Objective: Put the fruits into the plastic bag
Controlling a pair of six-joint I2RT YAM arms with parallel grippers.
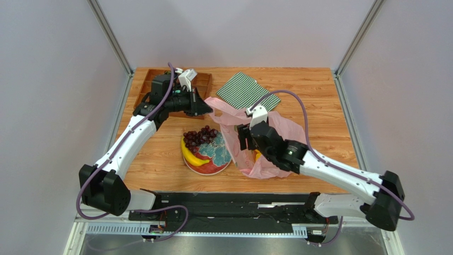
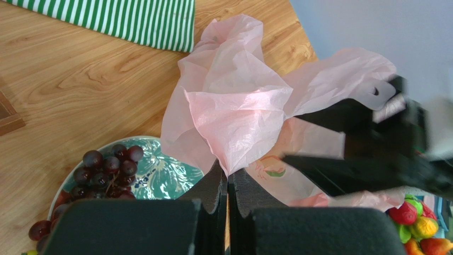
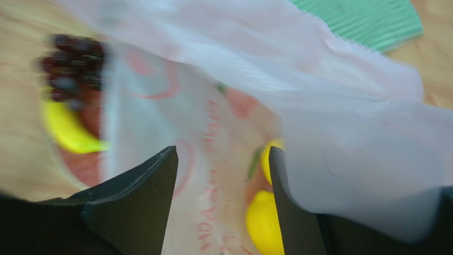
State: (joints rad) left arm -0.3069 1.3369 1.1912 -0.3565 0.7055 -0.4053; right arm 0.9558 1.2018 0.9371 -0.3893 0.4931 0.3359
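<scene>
Jaws of left gripper (image 2: 227,178) clench plastic bag (image 2: 234,101); right gripper (image 3: 221,159) jaws released at its mouth. Next we'd fetch grapes (image 1: 200,136), banana (image 1: 191,157).

Bright, even, diffuse light; shadows are faint and soft. Top view is sharp. Right wrist view is blurred throughout, the bag (image 3: 345,79) washed pale. Left wrist view smears the right arm (image 2: 372,154)
</scene>
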